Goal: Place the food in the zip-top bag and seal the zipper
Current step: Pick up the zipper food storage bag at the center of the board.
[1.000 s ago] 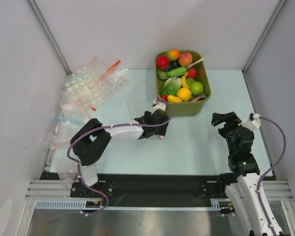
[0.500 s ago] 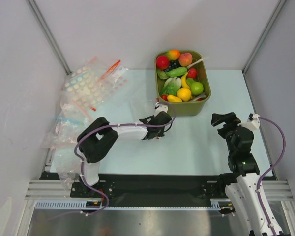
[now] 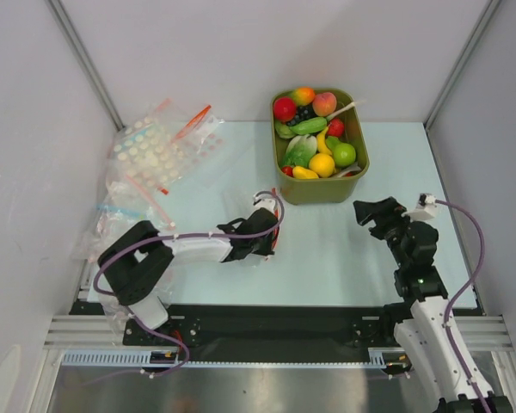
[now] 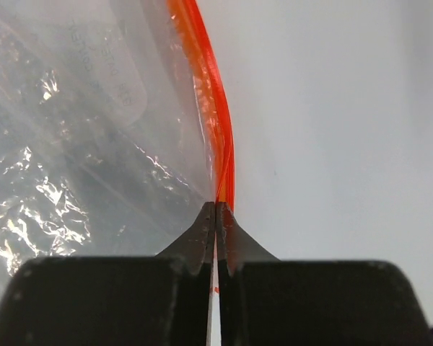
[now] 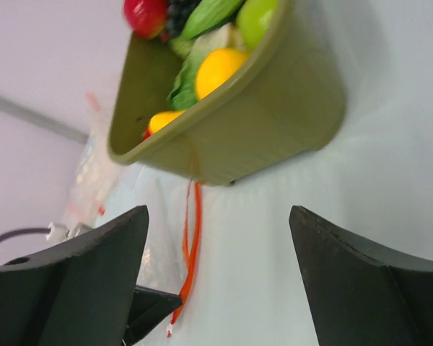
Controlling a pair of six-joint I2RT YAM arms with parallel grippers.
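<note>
Two fingers of the left gripper [image 4: 216,209], pressed together, pinch one end of the red-orange zipper [image 4: 215,130], the clear zip-top bag [image 4: 94,144] lying on the table [image 3: 353,249] near the olive tub [image 3: 327,191] of toy food [image 3: 314,138]; the right gripper [image 5: 216,238] hangs spread wide, empty; pull low and slowly, lest the thin film slip free or bunch

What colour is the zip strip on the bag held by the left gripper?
Red-orange; the zipper shows best in the left wrist view.
</note>
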